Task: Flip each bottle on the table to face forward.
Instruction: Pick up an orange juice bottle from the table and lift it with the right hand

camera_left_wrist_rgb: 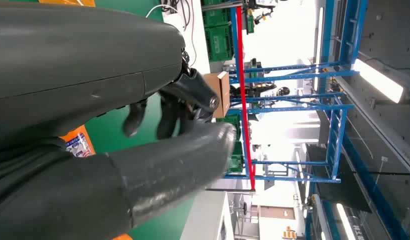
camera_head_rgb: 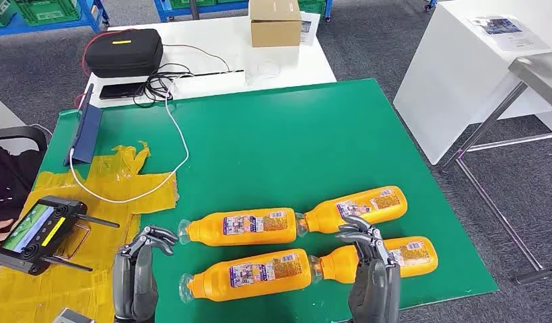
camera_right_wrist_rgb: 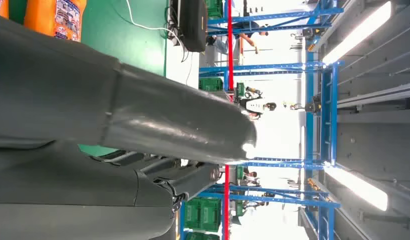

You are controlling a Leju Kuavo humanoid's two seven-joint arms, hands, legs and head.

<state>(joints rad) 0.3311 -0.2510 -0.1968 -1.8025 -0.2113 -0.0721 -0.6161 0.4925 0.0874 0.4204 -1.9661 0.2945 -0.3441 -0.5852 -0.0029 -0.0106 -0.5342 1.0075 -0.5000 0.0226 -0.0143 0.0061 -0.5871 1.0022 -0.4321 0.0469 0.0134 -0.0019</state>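
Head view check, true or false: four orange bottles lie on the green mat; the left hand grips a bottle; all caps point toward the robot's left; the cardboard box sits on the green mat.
1. Four orange bottles lie on the green mat: true.
2. The left hand grips a bottle: false, it holds nothing.
3. All caps point toward the robot's left: true.
4. The cardboard box sits on the mat: false, it is on the white table behind.
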